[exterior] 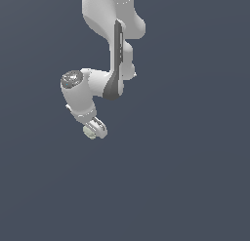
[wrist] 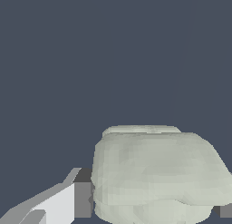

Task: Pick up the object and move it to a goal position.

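Exterior and wrist views of a single arm with its claw (exterior: 94,130) clamped on the object (exterior: 89,131); the pale greenish-white lump sits at the claw's tip, below the bent wrist, at the exterior view's left of centre. In the wrist view the object (wrist: 156,173) fills the lower frame, its bumpy flank pressed against one grey finger pad (wrist: 82,199); the opposite pad shows only as a sliver at the frame edge.

Step in hand, as judged: carrying the held piece to the goal. To do it well, the grip should be kept firm and the travel smooth, without sudden wrist turns; a piece this small and uneven could twist or slip between flat pads.

Hard to make out: no goal marker appears in either view, so the remaining travel cannot be judged; the background is a uniform dark blue-grey, so whether the object is lifted or resting on a counter cannot be told; the object's lower part is cut off in the wrist view; the arm's base is partly hidden behind the forearm in the exterior frame.
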`<state>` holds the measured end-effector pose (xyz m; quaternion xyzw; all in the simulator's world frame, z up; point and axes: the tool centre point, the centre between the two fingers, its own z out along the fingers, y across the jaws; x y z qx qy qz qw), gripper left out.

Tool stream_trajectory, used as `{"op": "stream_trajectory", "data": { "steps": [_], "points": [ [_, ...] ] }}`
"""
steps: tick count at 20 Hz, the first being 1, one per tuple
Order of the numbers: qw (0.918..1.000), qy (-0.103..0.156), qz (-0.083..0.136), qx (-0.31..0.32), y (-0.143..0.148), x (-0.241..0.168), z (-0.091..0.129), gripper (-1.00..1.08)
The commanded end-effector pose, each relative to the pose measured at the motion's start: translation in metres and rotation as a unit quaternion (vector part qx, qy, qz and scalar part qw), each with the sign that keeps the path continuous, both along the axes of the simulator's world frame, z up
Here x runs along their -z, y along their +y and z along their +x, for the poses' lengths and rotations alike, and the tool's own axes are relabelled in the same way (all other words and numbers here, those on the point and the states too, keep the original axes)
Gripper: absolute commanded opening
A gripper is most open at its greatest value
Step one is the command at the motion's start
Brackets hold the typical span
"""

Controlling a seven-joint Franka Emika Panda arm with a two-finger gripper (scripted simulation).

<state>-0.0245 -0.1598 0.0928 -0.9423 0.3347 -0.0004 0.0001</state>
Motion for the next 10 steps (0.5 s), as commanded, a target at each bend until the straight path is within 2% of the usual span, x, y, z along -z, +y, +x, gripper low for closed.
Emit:
{"op": "stream_trajectory", "data": {
  "steps": [1, 5, 10],
  "points": [
    [1.0000, 0.000, 0.000, -0.001, -0.023, -0.007, 0.006, -1.00],
    [1.0000, 0.000, 0.000, -0.001, -0.048, -0.014, 0.014, -1.00],
    [1.0000, 0.000, 0.000, -0.001, -0.065, -0.019, 0.020, -1.00]
  ]
}}
